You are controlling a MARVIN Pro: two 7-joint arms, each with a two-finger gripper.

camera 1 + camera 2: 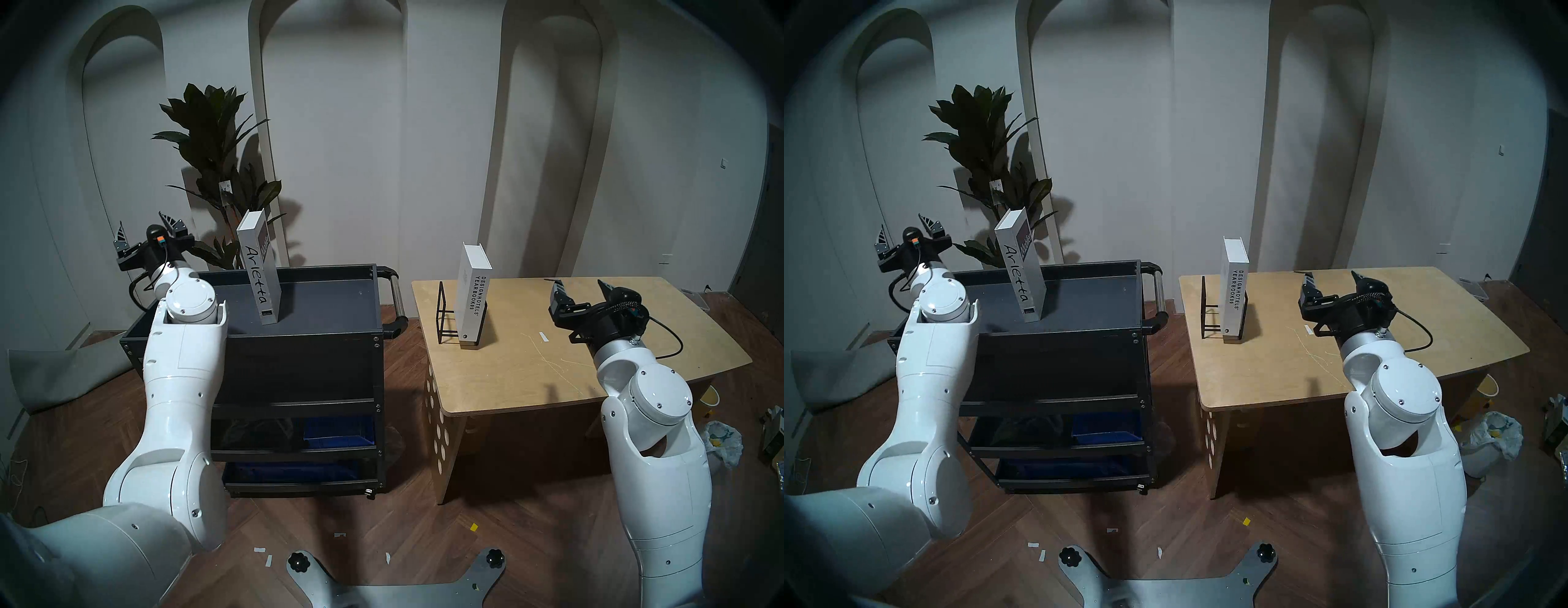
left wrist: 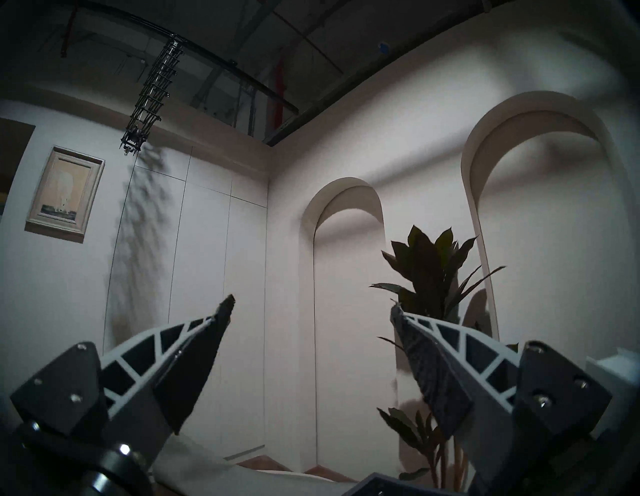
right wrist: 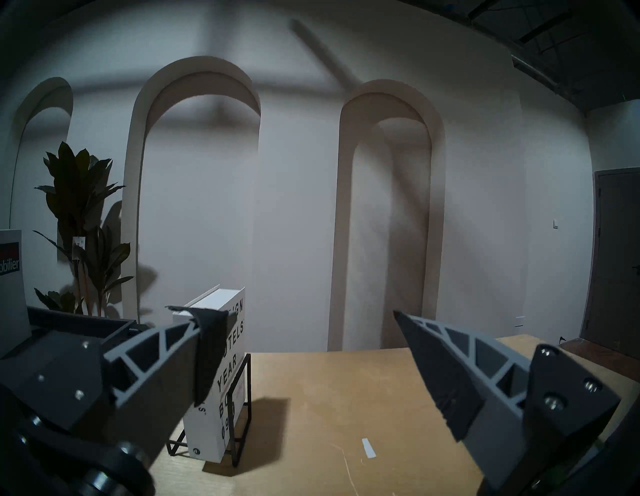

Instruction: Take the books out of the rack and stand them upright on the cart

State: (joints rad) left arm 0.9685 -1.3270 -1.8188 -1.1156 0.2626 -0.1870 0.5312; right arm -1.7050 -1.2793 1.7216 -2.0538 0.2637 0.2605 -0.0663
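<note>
Books, one [image 1: 259, 271] upright on cart [image 1: 331, 335], one [image 1: 472, 305] in rack [image 1: 445, 316]

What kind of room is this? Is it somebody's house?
Probably a room staged like a home for robot practice. It has white arched wall niches, a big potted plant, a framed picture and a wooden table, but also a metal cart and tape scraps on the floor.

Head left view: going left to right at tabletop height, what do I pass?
Left gripper → Arletta book on the cart → cart handle → rack → Yearbook on the table → right gripper.
</note>
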